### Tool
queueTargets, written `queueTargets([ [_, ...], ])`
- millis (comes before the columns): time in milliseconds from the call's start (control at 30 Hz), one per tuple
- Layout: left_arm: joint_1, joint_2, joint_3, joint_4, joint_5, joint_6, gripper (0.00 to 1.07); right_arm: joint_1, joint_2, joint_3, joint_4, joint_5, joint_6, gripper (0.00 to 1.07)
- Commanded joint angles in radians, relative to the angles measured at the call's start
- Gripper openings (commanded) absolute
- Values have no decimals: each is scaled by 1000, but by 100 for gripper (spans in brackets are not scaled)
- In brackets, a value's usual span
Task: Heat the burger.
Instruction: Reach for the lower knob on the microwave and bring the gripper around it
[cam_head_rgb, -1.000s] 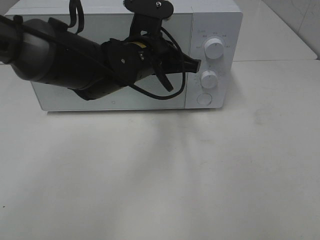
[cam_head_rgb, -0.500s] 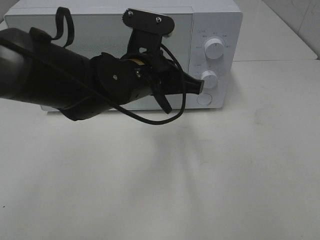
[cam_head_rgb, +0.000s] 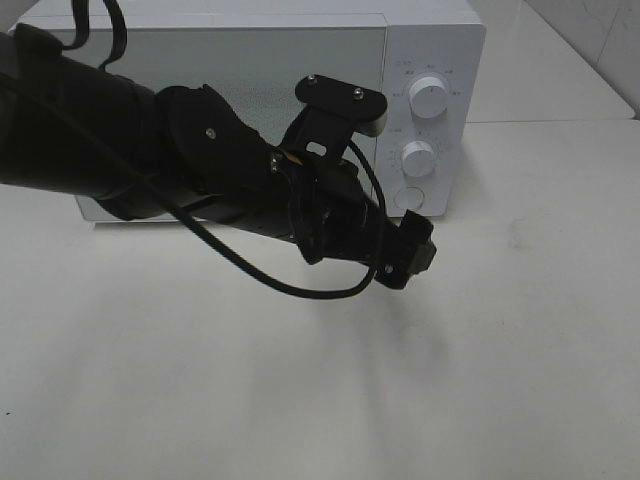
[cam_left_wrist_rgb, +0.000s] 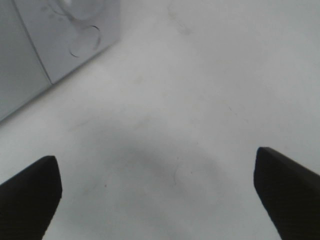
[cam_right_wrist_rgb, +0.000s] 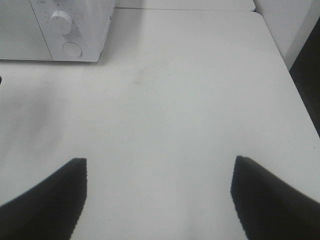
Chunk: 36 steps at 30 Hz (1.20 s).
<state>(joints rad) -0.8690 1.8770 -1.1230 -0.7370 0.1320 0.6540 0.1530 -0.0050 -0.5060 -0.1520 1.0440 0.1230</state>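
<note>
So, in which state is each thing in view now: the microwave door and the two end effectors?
Microwave door: shut.
Left end effector: open, holding nothing.
Right end effector: open, holding nothing.
Burger: not in view in any picture.

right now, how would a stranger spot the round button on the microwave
Find the white microwave at the back of the table. On its right-hand control panel, an upper knob sits above a lower knob. The round button is below both: flat, with no raised grip.
</note>
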Motion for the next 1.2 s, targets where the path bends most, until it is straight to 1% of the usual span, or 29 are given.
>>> queueTargets([
  [33,1,-25,2,51,66,-8,100,-4,-27,-1,0,-6,-13,76],
  [100,16,-70,2,119,224,-65,100,-4,-27,-1,0,-6,-13,76],
  [133,16,-70,2,119,224,-65,100,-4,-27,-1,0,-6,-13,76],
  [167,26,-83,2,140,273,-85,100,-4,-27,-1,0,-6,-13,76],
  [200,56,-108,2,174,369,-124,100,-4,-27,-1,0,-6,-13,76],
  [233,56,-108,2,174,369,-124,100,-4,-27,-1,0,-6,-13,76],
  [267,71,-118,2,190,404,-145,100,-4,-27,-1,0,-6,-13,76],
  [300,112,-141,2,217,488,-176,100,-4,-27,-1,0,-6,-13,76],
  [333,112,-141,2,217,488,-176,100,-4,-27,-1,0,-6,-13,76],
  [400,172,-178,2,235,584,-205,100,-4,-27,-1,0,-6,-13,76],
  [433,172,-178,2,235,584,-205,100,-4,-27,-1,0,-6,-13,76],
  [500,247,-226,2,238,679,-231,100,-4,-27,-1,0,-6,-13,76],
  [533,247,-226,2,238,679,-231,100,-4,-27,-1,0,-6,-13,76],
  [567,274,-242,2,238,708,-241,100,-4,-27,-1,0,-6,-13,76],
  [600,320,-271,2,238,760,-258,100,-4,-27,-1,0,-6,-13,76],
  [700,347,-288,2,239,781,-265,100,-4,-27,-1,0,-6,-13,76],
  [767,447,-348,2,260,879,-294,100,-4,-27,-1,0,-6,-13,76],
  [800,447,-348,2,260,879,-294,100,-4,-27,-1,0,-6,-13,76],
  [833,474,-363,2,273,902,-304,100,-4,-27,-1,0,-6,-13,76],
  [867,523,-392,2,310,941,-336,100,-4,-27,-1,0,-6,-13,76],
  [900,523,-392,2,310,941,-336,100,-4,-27,-1,0,-6,-13,76],
  [933,544,-404,2,329,957,-352,100,-4,-27,-1,0,-6,-13,76],
  [967,592,-437,2,383,995,-393,100,-4,-27,-1,0,-6,-13,76],
  [1000,592,-437,2,383,995,-393,100,-4,-27,-1,0,-6,-13,76],
  [1033,615,-454,2,407,1012,-411,100,-4,-27,-1,0,-6,-13,76],
  [1067,653,-486,2,468,1049,-456,100,-4,-27,-1,0,-6,-13,76],
  [1100,653,-486,2,468,1049,-456,100,-4,-27,-1,0,-6,-13,76],
  [1133,686,-522,8,519,1077,-484,100,-4,-27,-1,0,-6,-13,76],
  [1200,703,-546,14,544,1081,-493,100,-4,-27,-1,0,-6,-13,76],
])
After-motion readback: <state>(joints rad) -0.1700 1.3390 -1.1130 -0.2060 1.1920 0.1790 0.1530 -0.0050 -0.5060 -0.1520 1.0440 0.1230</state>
